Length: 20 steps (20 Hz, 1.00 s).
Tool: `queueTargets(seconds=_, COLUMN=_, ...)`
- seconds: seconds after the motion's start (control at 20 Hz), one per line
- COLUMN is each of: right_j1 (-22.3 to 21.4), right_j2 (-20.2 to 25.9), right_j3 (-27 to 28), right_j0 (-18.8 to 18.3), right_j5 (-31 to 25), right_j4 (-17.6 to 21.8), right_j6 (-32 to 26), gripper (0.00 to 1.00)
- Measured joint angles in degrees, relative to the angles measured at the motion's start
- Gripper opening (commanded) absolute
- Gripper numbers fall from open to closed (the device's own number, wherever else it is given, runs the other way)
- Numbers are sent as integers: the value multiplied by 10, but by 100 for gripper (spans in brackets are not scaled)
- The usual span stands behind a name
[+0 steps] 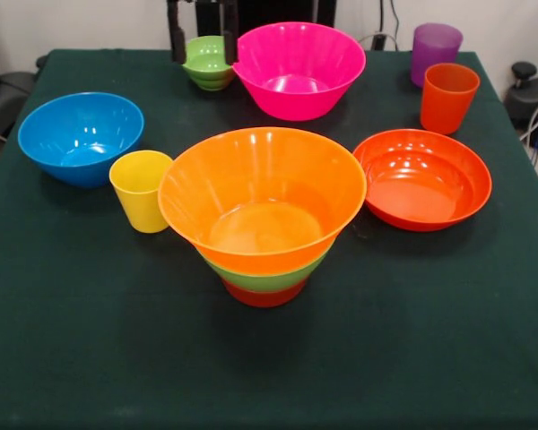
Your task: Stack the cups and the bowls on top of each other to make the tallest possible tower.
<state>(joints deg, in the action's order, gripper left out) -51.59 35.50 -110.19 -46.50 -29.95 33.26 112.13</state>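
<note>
The tower stands at the table's middle: a small red-orange bowl [264, 295] at the base, a medium green bowl [271, 277] in it, and a large yellow-orange bowl [262, 193] on top. The small ribbed green bowl [206, 63] sits at the far edge, next to the large pink bowl [298, 67]. My gripper [203, 47] hangs over the small green bowl, open, with one dark finger [176, 40] at each side of its rim. The yellow cup [141, 190] stands left of the tower. The orange cup [448, 97] and purple cup [435, 49] stand at the far right.
A blue bowl [81, 136] sits at the left and a shallow orange bowl [421, 177] right of the tower. The green cloth table [269, 376] is bare in front of the tower. Cables and dark equipment [531, 94] lie beyond the right edge.
</note>
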Motion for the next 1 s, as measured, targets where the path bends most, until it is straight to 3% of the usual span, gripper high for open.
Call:
queueTargets(seconds=0.45, right_j1=23, right_j2=68, right_j3=-39, right_j0=-37, right_j5=-58, right_j4=-14, right_j6=-19, gripper=100)
queueTargets(seconds=1.0, right_j1=51, right_j2=95, right_j3=-64, right_j0=-69, right_j5=-75, right_j4=-12, right_j6=-19, gripper=100)
